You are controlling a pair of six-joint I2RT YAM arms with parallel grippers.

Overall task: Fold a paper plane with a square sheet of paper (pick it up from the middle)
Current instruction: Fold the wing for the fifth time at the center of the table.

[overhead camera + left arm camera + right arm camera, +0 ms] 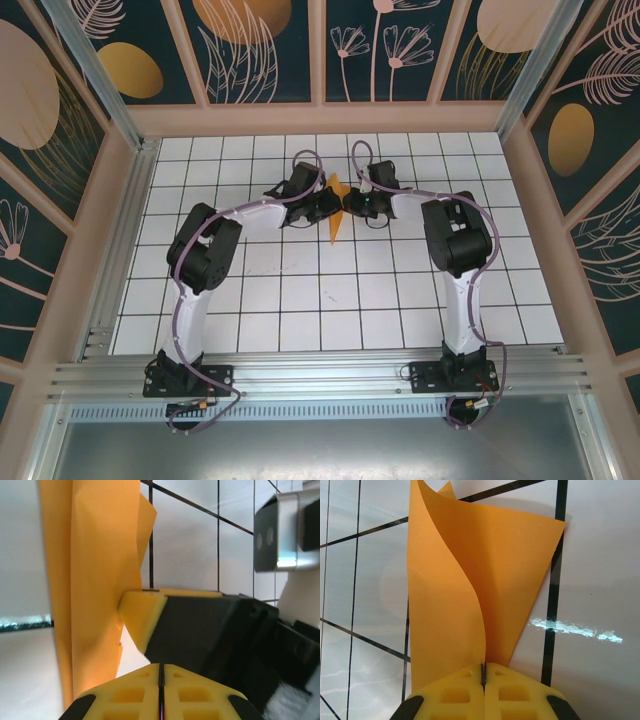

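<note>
One sheet of bright-orange paper (334, 222), already folded into a narrow shape with its point toward the table's near edge, is between my two pincers over the far middle of the white gridded table (300, 300). Whether its tip rests on the tiles I cannot tell.

Seen from my right wrist, the paper (470, 580) rises away from my fingers in two layers: a front leaf bending in a long curve, and a wider leaf behind it with a sharp corner out to one side. My right pincer (483, 680) is clamped on the paper's near edge, its yellow pads meeting at a thin seam with the orange leaf caught in it. From above, that right pincer (352, 204) is against the paper's right side.

My left pincer (322, 207) is on the paper's left side, just beside it. In my left wrist view its yellow pads (145, 677) are pressed together, with a dark line between them and nothing orange in that line. The paper (95, 580) runs past the outer side of one pad as a tall creased band; whether it touches that pad I cannot tell. A yellow fingertip (142, 612) of my right pincer lies against the paper's edge, its black body behind it. A grey camera box (280, 535) is apart from the paper, past that fingertip.
</note>
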